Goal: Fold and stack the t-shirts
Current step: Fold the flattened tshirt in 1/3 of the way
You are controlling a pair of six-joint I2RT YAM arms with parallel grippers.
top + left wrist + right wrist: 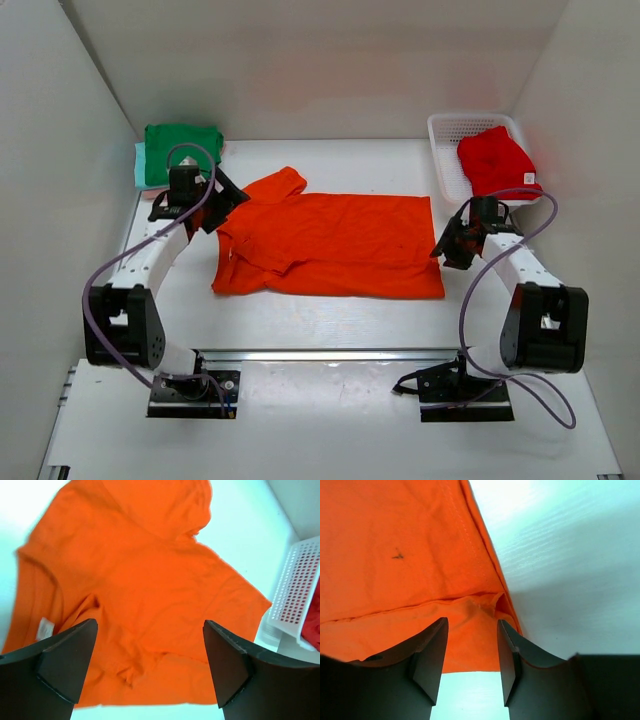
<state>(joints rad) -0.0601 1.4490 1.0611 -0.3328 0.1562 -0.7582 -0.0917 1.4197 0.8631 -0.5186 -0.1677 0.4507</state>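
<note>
An orange shirt (330,245) is spread across the middle of the tabletop (320,320), collar end towards the left arm and hem towards the right arm. It is laid flat but wrinkled, with one sleeve pointing to the far left and a crease running along its length. A white label (45,628) is seen at the collar in the left wrist view.

The left hand (216,206) is held over the collar end of the shirt. Its fingers are spread wide, and nothing is gripped between them; only orange cloth is seen below the gap. The right hand (447,243) is placed at the hem edge, at the shirt's right side. Its fingers are parted by a narrow gap, over a corner where the cloth is doubled up. No cloth is seen pinched between them, though whether the tips touch the fabric cannot be told.

A green shirt (182,150) is folded at the far left corner, resting on a mint shirt (141,166) whose edge shows beneath it. A red shirt (497,160) is heaped in a white mesh basket (445,150) at the far right, spilling over its rim.
</note>
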